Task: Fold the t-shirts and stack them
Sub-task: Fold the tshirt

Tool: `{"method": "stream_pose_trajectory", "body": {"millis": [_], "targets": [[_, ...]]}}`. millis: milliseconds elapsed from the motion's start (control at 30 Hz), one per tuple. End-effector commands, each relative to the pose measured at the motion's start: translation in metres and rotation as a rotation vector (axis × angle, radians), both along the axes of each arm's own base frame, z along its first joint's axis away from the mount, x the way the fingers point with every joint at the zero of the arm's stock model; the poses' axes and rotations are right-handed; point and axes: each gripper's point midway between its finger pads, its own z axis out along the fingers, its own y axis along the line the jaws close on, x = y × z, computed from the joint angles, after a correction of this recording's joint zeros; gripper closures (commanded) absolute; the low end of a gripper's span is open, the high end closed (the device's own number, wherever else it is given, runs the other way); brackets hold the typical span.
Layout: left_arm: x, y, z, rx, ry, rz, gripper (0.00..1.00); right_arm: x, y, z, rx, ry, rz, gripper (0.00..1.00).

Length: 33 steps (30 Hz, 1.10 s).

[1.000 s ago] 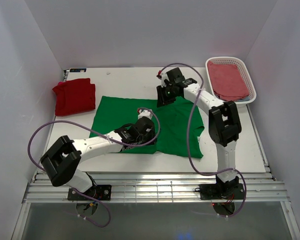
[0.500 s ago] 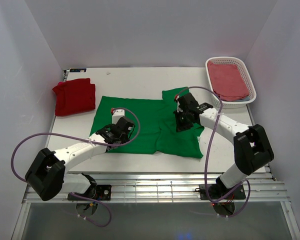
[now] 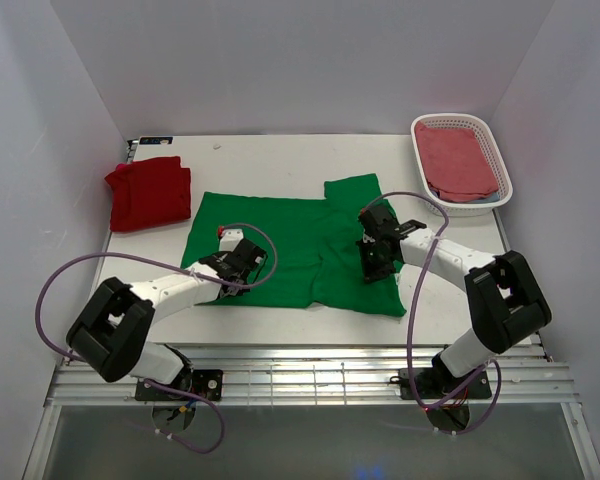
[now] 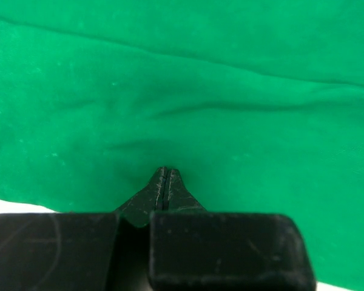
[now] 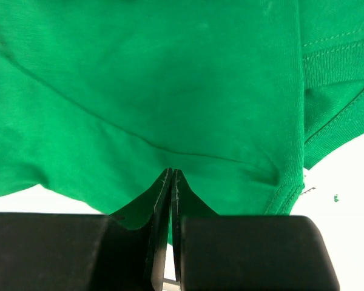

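Note:
The bright green t-shirt (image 3: 300, 245) lies spread flat on the white table, one sleeve (image 3: 352, 190) pointing to the far side. The deep red t-shirt (image 3: 148, 192) lies folded at the far left. My left gripper (image 3: 246, 262) is shut, its tips resting on the green cloth near the shirt's near left part; the left wrist view shows the closed tips (image 4: 165, 170) on wrinkled green fabric (image 4: 182, 91). My right gripper (image 3: 372, 262) is shut, its tips (image 5: 171, 171) on the shirt's right part (image 5: 170, 79), close to a stitched hem (image 5: 289, 182).
A white basket (image 3: 502, 188) at the far right holds a pinkish-red cloth (image 3: 455, 160). White walls enclose the table on three sides. A metal rail (image 3: 310, 375) runs along the near edge, by the arm bases.
Both grippers have moved over the green shirt and shut, the right one from the far sleeve down the right side, the left one to the left. The sleeve now lies uncovered.

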Motion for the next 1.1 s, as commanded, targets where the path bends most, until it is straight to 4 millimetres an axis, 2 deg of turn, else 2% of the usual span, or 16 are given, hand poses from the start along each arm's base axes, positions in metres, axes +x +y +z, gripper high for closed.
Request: {"method": "stream_pose_trajectory", "body": {"millis": [0,133,300,500,633,767,867,900,967,1033,1067], "targets": [[0.002,0.003,-0.004,0.000,0.017,0.034,1.00,-0.008,-0.012,-0.016,-0.061,0.049,-0.023,0.92],[0.003,0.005,-0.008,0.004,0.035,0.044,1.00,-0.016,-0.024,-0.026,-0.129,0.094,-0.033,0.92],[-0.005,0.012,-0.019,0.031,0.095,0.060,1.00,-0.022,-0.036,-0.035,-0.184,0.138,-0.039,0.92],[-0.010,0.010,-0.025,0.025,0.133,0.059,1.00,-0.021,-0.060,-0.039,-0.269,0.158,-0.061,0.92],[-0.011,0.008,-0.025,0.013,0.139,0.055,1.00,-0.015,-0.076,-0.035,-0.302,0.161,-0.063,0.92],[-0.015,0.005,-0.023,-0.015,0.147,0.051,1.00,0.002,-0.087,-0.028,-0.303,0.142,-0.079,0.92],[-0.018,0.001,-0.021,-0.051,0.152,0.048,1.00,0.010,-0.087,-0.024,-0.296,0.148,-0.060,0.92],[-0.020,-0.002,-0.021,-0.070,0.157,0.044,1.00,0.018,-0.083,-0.018,-0.286,0.129,-0.056,0.92],[-0.015,-0.012,-0.009,-0.114,0.119,0.024,1.00,0.027,-0.075,-0.010,-0.254,0.106,-0.046,0.92],[-0.003,-0.024,0.014,-0.150,0.049,-0.018,1.00,0.047,-0.064,0.011,-0.206,0.038,-0.036,0.92],[0.014,-0.036,0.045,-0.199,-0.041,-0.042,1.00,0.056,-0.060,0.022,-0.190,0.007,-0.035,0.92]]}}
